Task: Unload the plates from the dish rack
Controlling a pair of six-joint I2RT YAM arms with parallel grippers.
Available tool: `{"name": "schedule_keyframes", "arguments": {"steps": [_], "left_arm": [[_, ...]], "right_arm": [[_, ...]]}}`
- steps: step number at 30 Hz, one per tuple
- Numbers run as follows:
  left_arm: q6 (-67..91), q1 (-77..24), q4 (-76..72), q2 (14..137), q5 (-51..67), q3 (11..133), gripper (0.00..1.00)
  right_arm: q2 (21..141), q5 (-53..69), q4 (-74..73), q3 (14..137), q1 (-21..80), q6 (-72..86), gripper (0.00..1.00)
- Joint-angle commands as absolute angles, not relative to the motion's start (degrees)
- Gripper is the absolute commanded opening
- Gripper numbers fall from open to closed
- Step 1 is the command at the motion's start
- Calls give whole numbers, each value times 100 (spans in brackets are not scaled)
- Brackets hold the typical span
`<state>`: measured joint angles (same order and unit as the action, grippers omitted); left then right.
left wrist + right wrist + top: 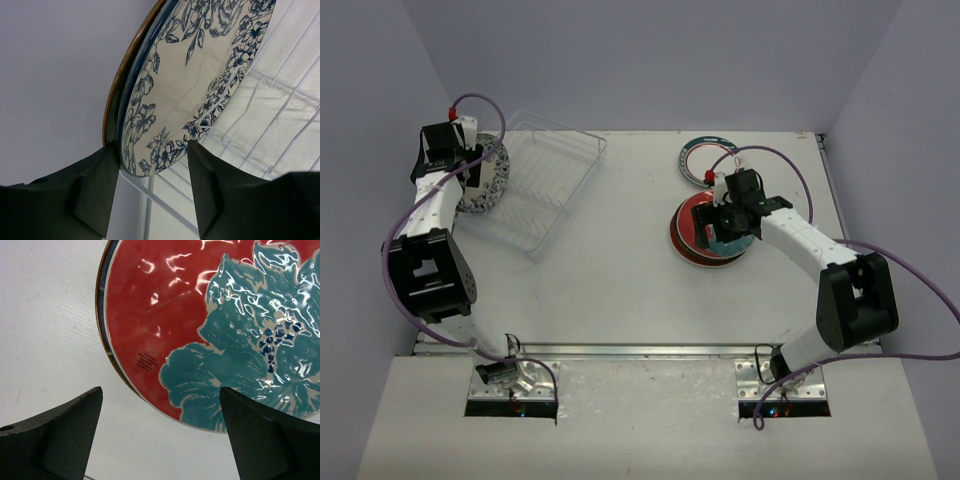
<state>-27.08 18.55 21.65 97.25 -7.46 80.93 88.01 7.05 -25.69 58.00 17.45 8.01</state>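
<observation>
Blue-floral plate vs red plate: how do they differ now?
Pose: the blue-floral plate stands on edge in the dish rack; the red plate lies flat on the table. Grip: the left tool is closing on the blue-floral plate's rim; the right tool hangs open over the red plate. Look: blue-floral plate is white with dark-blue flowers; red plate bears a teal bloom. Both are round and glossy.

I work in a lab-type robot test cell: plain lavender walls (360, 100) enclose a white table (620, 290) left, far and right, with my metal mounting plates (535, 380) bolted at its near edge.
</observation>
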Motion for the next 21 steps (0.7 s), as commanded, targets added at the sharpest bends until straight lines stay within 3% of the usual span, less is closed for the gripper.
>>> {"name": "schedule_keyframes", "arguments": {"steps": [1, 5, 10, 15, 21], "left_arm": [[-3058, 1872, 1425, 9800, -310, 8305, 52], [-3155, 1872, 1421, 9824, -52, 8290, 47], [-3173, 1873, 1529, 9912, -26, 8324, 32], [-3226, 1872, 1538, 9931, -80, 8191, 23], [-3243, 1877, 1485, 9949, -217, 8081, 3]], "right_arm": [[8763, 756, -2400, 6021, 1775, 853, 99], [8771, 756, -2423, 6044, 1784, 835, 99], [8770, 756, -2469, 6089, 1775, 826, 99], [8780, 791, -2514, 6161, 1784, 826, 99], [8803, 812, -2578, 6235, 1775, 844, 99]]}}
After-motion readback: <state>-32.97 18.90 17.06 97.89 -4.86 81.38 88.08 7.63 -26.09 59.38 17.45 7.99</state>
